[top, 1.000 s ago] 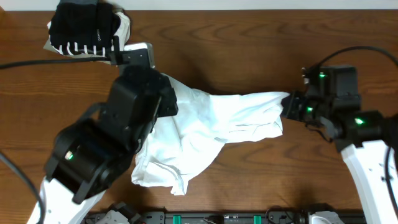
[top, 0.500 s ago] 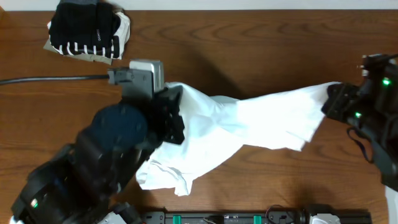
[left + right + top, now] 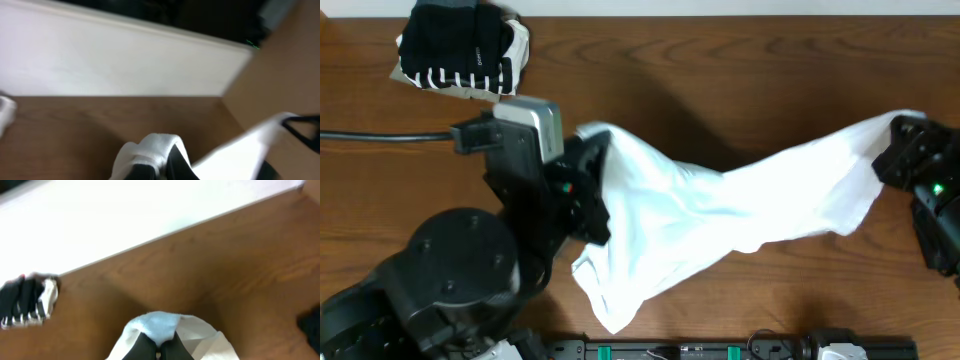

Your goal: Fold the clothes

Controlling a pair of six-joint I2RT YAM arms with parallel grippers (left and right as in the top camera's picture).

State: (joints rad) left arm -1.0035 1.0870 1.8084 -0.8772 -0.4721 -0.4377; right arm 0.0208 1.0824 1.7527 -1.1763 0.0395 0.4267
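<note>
— While both arms were over the counter [image 3: 720, 70], where was the white T-shirt [image 3: 740, 215]?
— It was stretched between them, from the left gripper [image 3: 592, 150] to the right gripper [image 3: 894, 140]. Its middle sagged, and one loose end hung toward the near edge of the counter.
— And how were the jaws?
— On the left wrist view, the jaws were clenched on a bunch of white cloth. On the right wrist view it was the same: the dark jaws were pressed together with the cloth pinched between them.
— Were there other clothes?
— Yes, a small pile of folded clothes [image 3: 455, 45] lay at the far left corner, well apart from the T-shirt. It was black on top, with black-and-white stripes and something pale under it.
— Anything else on the wood?
— A black cable [image 3: 380, 132] ran from the left edge toward the left arm.
</note>
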